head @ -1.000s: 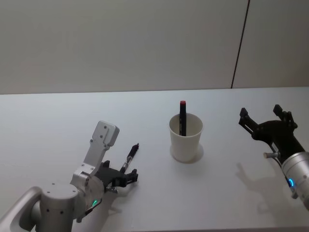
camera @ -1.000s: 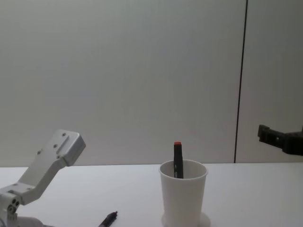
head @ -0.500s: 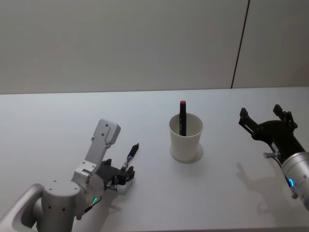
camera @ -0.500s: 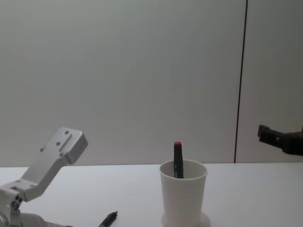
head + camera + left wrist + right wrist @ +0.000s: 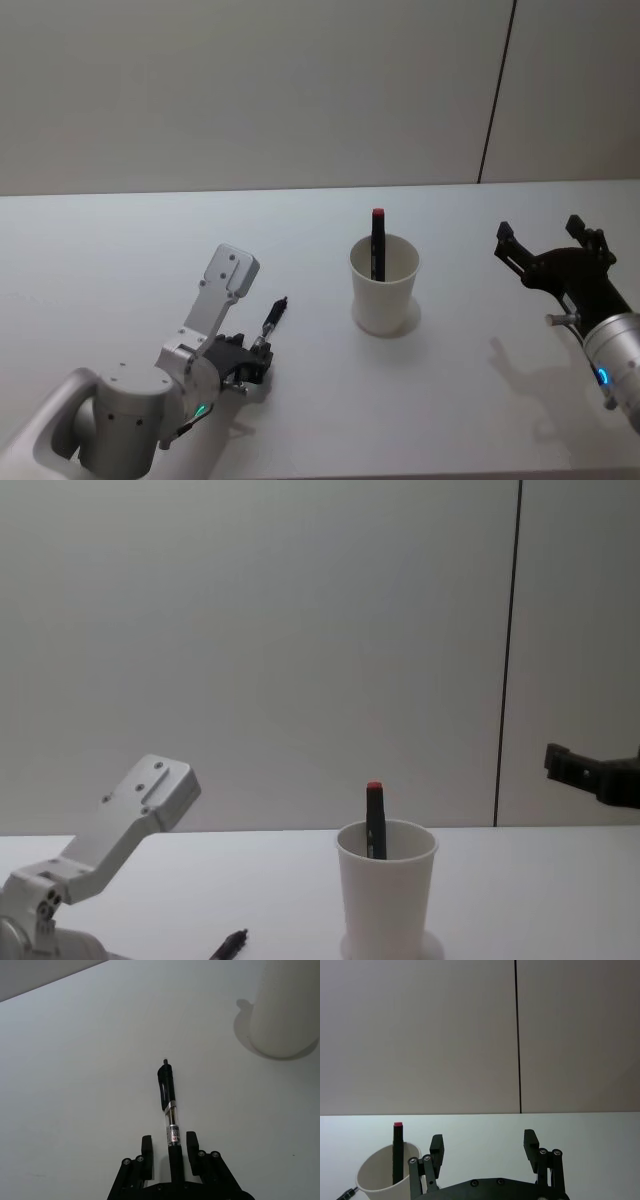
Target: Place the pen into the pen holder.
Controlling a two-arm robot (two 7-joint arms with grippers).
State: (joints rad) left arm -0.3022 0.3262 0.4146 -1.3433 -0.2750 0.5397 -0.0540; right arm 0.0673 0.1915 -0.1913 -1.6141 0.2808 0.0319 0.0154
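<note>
A black pen (image 5: 272,322) with a clear barrel lies flat on the white table, left of the pen holder (image 5: 384,285), a white paper cup. My left gripper (image 5: 169,1144) sits low at the pen's writing end, open, with one finger on each side of the barrel and small gaps showing. The pen's push-button end points away from the gripper, and the pen holder (image 5: 285,1010) stands beyond it. A second pen with a red cap (image 5: 378,245) stands upright inside the cup. My right gripper (image 5: 540,228) hovers open to the right of the cup, holding nothing.
The table (image 5: 450,400) is bare white around the cup and between the two arms. A grey wall with a dark vertical seam (image 5: 498,90) rises behind the table's far edge.
My left gripper has slid forward along the table onto the pen's writing end and its fingers have drawn closer together. The right arm, cup and red-capped pen have not moved.
</note>
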